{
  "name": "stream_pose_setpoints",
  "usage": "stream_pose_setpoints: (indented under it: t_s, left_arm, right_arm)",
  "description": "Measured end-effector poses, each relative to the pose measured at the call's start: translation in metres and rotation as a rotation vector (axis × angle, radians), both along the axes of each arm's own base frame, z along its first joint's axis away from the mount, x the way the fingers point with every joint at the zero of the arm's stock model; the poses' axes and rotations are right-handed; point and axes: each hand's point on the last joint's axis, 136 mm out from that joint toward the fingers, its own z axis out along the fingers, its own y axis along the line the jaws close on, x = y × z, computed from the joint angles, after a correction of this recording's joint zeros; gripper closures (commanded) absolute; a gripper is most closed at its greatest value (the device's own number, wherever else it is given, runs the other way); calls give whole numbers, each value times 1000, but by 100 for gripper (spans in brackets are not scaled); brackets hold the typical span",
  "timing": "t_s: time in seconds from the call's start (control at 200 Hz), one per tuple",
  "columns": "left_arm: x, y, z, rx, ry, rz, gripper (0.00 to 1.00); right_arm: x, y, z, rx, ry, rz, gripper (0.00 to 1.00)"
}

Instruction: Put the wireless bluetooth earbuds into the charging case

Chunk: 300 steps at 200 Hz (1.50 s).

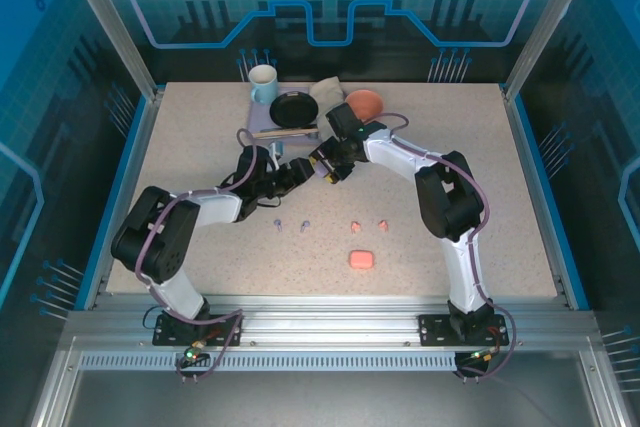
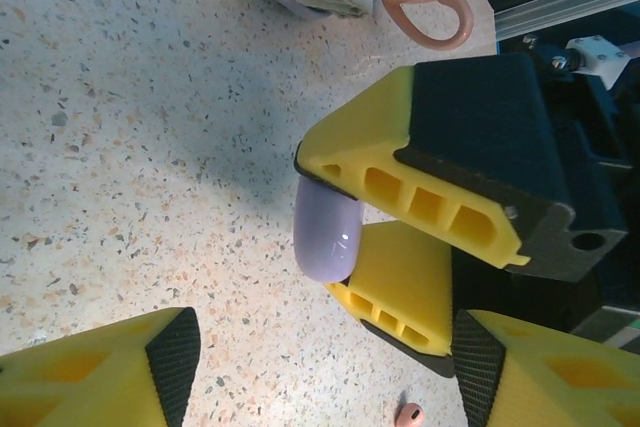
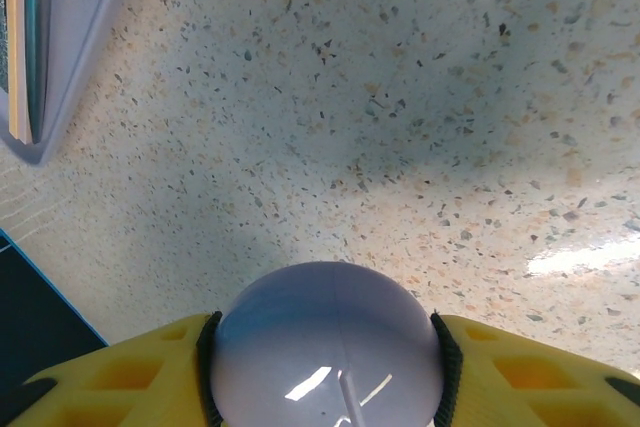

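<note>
My right gripper (image 3: 327,352) is shut on the lavender charging case (image 3: 330,347), which bulges out between its yellow fingers. In the left wrist view the same case (image 2: 328,237) hangs above the table in those fingers (image 2: 400,287). My left gripper (image 2: 320,367) stands open just below and around it, its pads apart and not touching the case. From above, both grippers meet at mid-table, left (image 1: 300,173) and right (image 1: 327,162). Two purple earbuds (image 1: 290,223) and two pink earbuds (image 1: 368,225) lie on the table nearer the bases. One pink earbud (image 2: 409,414) lies by my left gripper's right finger.
A pink charging case (image 1: 361,260) lies shut near the front. At the back stand a lavender tray (image 1: 283,131) with a black plate (image 1: 293,109), a light blue mug (image 1: 263,82), a grey cloth (image 1: 328,92) and a pink mug (image 1: 364,103).
</note>
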Motion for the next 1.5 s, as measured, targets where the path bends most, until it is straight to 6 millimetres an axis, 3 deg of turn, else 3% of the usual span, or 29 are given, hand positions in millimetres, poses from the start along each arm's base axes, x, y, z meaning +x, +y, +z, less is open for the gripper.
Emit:
stream_pose_setpoints:
  t_s: [0.355, 0.66, 0.76, 0.89, 1.005, 1.141, 1.251, 1.501]
  left_arm:
    - [3, -4, -14, 5, 19, -8, 37]
    - [6, -6, -1, 14, -8, -21, 36]
    - [1, -2, 16, 26, -40, -24, 34]
    - [-7, 11, 45, 34, -97, 8, 30]
    - [-5, 34, 57, 64, -114, 78, 25]
    - [1, 63, 55, 92, -88, 167, 23]
    - [3, 80, 48, 100, -50, 219, 22]
    - [7, 85, 40, 106, -14, 237, 20]
  right_arm:
    - [1, 2, 11, 29, -11, -5, 47]
    - [-5, -9, 18, -52, -39, 85, 48]
    - [-1, -16, 25, -115, -81, 160, 48]
    - [-3, -29, 24, -191, -110, 261, 47]
    - [-11, -39, 6, -261, -91, 363, 46]
    - [-19, -44, -17, -340, -59, 483, 45]
    - [-21, -41, -24, -402, -61, 572, 43]
    - [-29, -13, -29, -488, -103, 754, 41]
